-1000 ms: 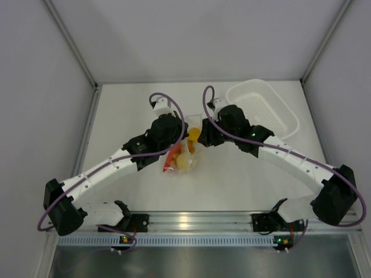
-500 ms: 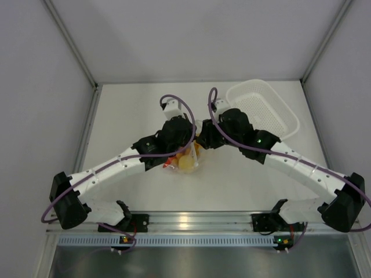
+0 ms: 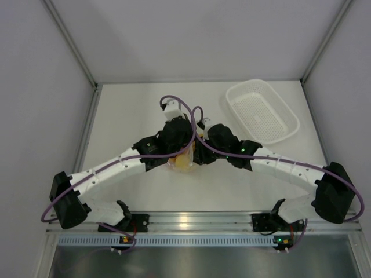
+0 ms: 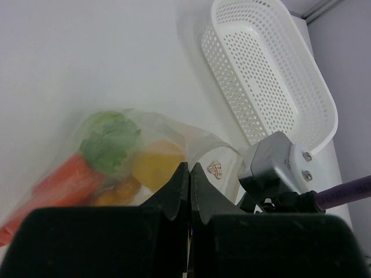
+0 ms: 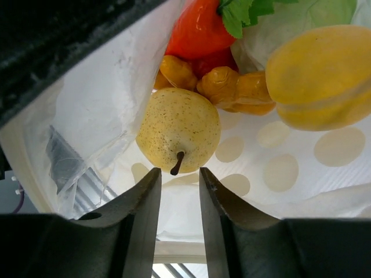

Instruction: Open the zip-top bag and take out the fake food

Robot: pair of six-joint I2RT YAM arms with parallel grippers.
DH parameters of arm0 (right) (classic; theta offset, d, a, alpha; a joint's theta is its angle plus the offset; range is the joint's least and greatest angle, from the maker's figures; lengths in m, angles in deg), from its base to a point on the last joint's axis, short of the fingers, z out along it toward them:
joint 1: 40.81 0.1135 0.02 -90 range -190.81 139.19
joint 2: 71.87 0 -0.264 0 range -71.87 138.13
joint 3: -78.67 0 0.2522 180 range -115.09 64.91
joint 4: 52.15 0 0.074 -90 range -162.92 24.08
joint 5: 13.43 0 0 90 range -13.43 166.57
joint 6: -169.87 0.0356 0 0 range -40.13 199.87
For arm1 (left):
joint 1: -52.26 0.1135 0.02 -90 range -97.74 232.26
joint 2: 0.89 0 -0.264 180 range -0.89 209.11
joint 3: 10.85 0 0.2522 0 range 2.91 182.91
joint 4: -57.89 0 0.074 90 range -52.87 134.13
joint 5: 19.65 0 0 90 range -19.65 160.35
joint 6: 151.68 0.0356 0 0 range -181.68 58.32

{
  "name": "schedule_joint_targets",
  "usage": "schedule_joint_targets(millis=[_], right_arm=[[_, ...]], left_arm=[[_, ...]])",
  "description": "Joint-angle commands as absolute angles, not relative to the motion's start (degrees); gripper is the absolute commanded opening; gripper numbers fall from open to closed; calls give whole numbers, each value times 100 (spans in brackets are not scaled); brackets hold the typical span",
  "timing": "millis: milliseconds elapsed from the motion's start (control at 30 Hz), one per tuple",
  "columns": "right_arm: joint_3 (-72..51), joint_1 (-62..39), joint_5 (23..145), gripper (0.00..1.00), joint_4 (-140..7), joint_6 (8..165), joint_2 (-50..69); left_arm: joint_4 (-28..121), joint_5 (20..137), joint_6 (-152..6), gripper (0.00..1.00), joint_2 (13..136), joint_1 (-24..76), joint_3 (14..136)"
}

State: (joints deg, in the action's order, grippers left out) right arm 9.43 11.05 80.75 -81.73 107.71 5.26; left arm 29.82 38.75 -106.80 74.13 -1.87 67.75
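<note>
The zip-top bag (image 3: 184,163) lies mid-table between my two grippers, mostly hidden under them in the top view. My left gripper (image 4: 190,166) is shut, pinching the bag's edge (image 4: 200,142). Through the clear plastic I see a red green-stemmed chilli (image 4: 69,176), a yellow lemon (image 4: 156,168) and an orange piece (image 4: 119,191). My right gripper (image 5: 179,171) is open with its fingers inside the bag's mouth. A speckled yellow pear (image 5: 178,130) lies just beyond its tips. Past it are an orange lumpy piece (image 5: 232,87), a yellow lemon (image 5: 322,75) and a red piece (image 5: 200,29).
A white perforated oval basket (image 3: 262,110) stands at the back right, also in the left wrist view (image 4: 266,75). The right gripper's grey body (image 4: 272,165) sits close beside my left fingers. Grey walls close off the table on the left, right and back.
My right gripper has moved left and nearer, away from the basket and into the bag's mouth. My left gripper moved right onto the bag, then stayed.
</note>
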Motion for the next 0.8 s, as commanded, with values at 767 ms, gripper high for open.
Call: schedule_joint_targets(millis=[767], right_arm=[[445,1201,7474,0,-8155,10370,372]], left_arm=[[3173,3616,-10659,0,7206,-215,6786]])
